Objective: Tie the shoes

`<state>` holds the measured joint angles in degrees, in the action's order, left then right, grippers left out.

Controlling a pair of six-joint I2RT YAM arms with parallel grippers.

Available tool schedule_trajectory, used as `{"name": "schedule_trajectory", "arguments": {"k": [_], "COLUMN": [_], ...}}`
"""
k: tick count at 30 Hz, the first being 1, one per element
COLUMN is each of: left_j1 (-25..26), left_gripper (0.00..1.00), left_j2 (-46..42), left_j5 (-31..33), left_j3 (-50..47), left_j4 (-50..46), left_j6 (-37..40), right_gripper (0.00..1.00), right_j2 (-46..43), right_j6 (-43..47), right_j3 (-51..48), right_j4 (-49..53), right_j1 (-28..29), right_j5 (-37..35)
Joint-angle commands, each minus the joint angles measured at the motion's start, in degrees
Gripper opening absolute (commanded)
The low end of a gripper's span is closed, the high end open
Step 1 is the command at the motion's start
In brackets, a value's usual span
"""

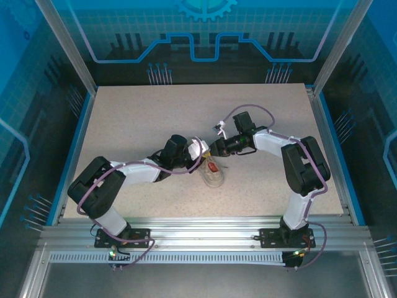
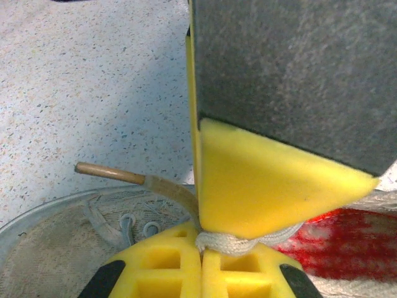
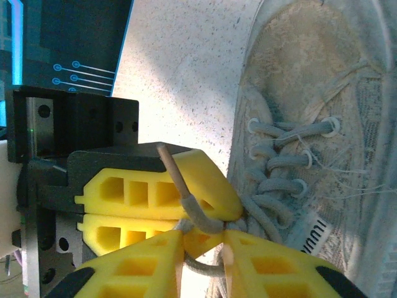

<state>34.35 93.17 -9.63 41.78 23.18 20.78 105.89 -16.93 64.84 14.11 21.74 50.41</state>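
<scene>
— Starting at the near edge, what do you see?
— Both arms are bolted to the rail. The left arm [image 1: 102,192] bends in from the left and the right arm [image 1: 304,167] from the right, both reaching toward the middle of the table [image 1: 136,118].
— And the shoe?
— The shoe [image 1: 214,176] lies on the table between the two arms, a little past their bases. It is whitish-grey, with a red patch [image 1: 213,166] showing inside its opening.
— Where are the claws?
— At the far end of the shoe, tip to tip. The left claw [image 1: 203,151] comes in from the left and the right claw [image 1: 214,149] from the right, so close together that they look as if they touch.
— What is the left claw doing?
— It is pressed together on the lace [image 2: 239,243]. The left wrist view shows the white cord squeezed between the yellow fingers [image 2: 167,261]. The lace's stiff tip [image 2: 105,172] sticks out to the left above the shoe.
— And the right claw?
— Its fingers [image 3: 273,267] stand a little apart. In the right wrist view, a loop of lace and the tip of the left claw sit in the gap between them. I cannot tell whether those fingers press on the cord at all.
— What lies beyond that?
— Bare speckled table, then the blue panel [image 1: 124,31] at the back.
</scene>
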Motion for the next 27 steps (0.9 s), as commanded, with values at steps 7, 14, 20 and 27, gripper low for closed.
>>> {"name": "schedule_trajectory", "arguments": {"k": [7, 14, 20, 27], "left_j1": [-0.69, -1.49, -2.09, -2.27], "left_gripper": [0.00, 0.00, 0.00, 0.00], "left_j2": [1.05, 1.49, 1.14, 1.39], "left_j5": [0.62, -1.13, -2.13, -3.45], "left_j3": [-1.33, -2.55, -3.68, -3.64], "left_j4": [9.55, 12.61, 14.59, 15.32], "left_j6": [-2.47, -4.46, -5.53, -6.13], "right_gripper": [0.25, 0.28, 0.28, 0.28], "right_j2": [0.50, -1.87, -3.45, -2.71], "right_j6": [1.22, -0.91, -0.68, 1.83], "right_j3": [0.86, -1.08, -1.65, -0.64], "right_j4": [3.45, 0.67, -0.03, 2.82], "right_j1": [0.41, -0.54, -0.78, 0.54], "right_j5": [-2.04, -5.10, -5.37, -4.80]}}
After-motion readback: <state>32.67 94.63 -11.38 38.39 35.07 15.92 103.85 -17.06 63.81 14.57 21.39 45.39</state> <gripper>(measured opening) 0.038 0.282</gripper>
